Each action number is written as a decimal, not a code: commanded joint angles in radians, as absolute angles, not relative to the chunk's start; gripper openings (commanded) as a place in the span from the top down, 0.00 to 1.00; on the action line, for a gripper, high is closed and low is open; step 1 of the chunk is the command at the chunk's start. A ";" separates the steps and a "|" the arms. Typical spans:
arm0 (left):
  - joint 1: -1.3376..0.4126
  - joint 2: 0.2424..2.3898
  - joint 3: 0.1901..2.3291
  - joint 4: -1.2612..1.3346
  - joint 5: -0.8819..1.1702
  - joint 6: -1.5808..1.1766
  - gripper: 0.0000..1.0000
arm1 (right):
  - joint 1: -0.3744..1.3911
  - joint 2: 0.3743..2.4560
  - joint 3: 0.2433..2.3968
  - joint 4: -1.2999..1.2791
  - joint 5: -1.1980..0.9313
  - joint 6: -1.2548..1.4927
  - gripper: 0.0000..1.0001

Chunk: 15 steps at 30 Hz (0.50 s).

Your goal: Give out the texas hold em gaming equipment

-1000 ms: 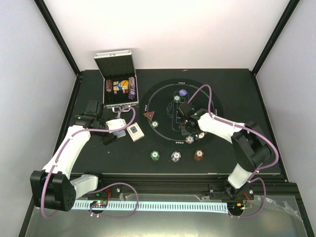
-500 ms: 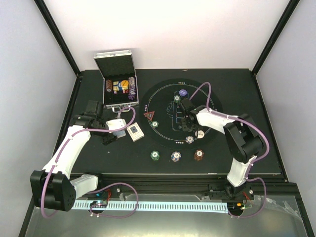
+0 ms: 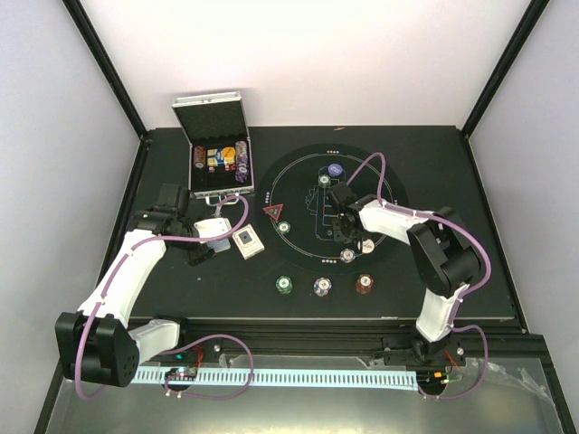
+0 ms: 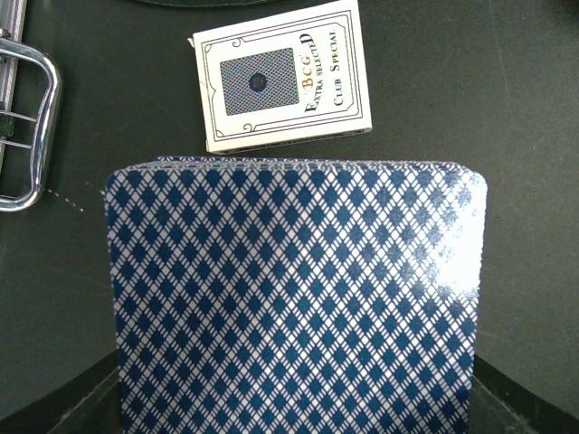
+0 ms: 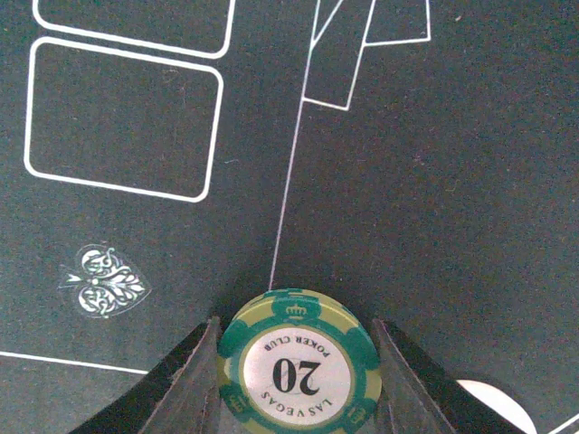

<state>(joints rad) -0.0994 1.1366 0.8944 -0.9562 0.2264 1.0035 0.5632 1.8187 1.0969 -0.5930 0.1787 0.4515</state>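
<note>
Green chip (image 5: 298, 362), marked 20, sits clamped between the fingers of the right hand (image 3: 342, 226), low over the printed mat (image 3: 298, 194) near its centre. Within the last second that arm folded its elbow inward, uncovering the white button (image 3: 366, 245). The hand barely shifted, so a placement looks close but not done. The left hand (image 3: 201, 242) has not moved, closed on the card deck (image 4: 294, 298) beside the card box (image 4: 280, 77) on the counter (image 3: 434, 163).
</note>
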 commanded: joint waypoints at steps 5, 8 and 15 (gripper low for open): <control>-0.094 1.120 0.934 -0.979 0.224 1.024 0.99 | 0.557 1.763 1.116 -0.639 0.223 0.450 0.48; -0.095 1.119 0.937 -0.979 0.226 1.025 0.99 | 0.563 1.698 1.128 -0.669 0.230 0.444 0.39; -0.094 1.124 0.943 -0.977 0.230 1.022 0.98 | 0.677 1.540 1.098 -0.755 0.244 0.479 0.37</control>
